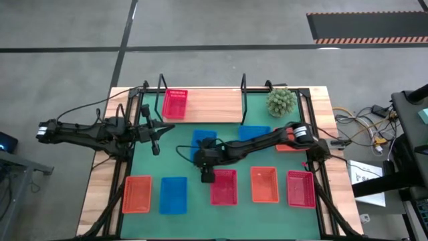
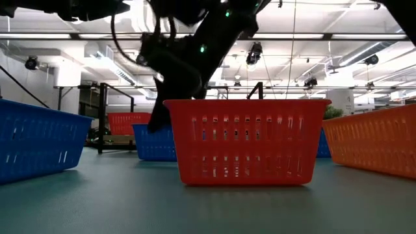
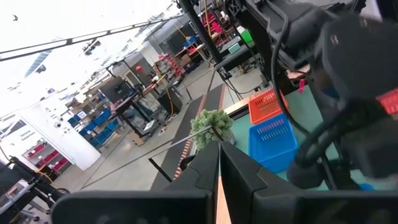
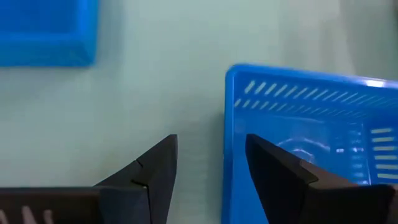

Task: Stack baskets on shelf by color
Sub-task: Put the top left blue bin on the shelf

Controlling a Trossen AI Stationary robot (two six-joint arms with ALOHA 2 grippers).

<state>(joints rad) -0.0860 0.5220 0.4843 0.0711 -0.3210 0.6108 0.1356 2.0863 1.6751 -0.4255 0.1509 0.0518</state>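
The light-wood shelf (image 1: 214,106) stands at the table's far edge, with one red basket (image 1: 175,104) resting on its left end. My right gripper (image 1: 204,169) is open above the near end of a blue basket (image 1: 204,142). In the right wrist view one finger (image 4: 155,177) stands outside that basket's wall (image 4: 231,137) and the other (image 4: 280,177) inside, with no touch showing. My left gripper (image 1: 155,142) is shut and empty, raised near the shelf's left end. Orange (image 1: 137,194), blue (image 1: 174,195), red (image 1: 224,186), orange (image 1: 264,184) and red (image 1: 301,189) baskets stand in a near row.
A second blue basket (image 1: 254,132) and an orange one (image 1: 287,144) lie under my right arm. A green potted plant (image 1: 281,102) stands by the shelf's right end. Black metal frames (image 1: 244,90) rise from the shelf. Bare green mat (image 1: 160,164) lies between the rows.
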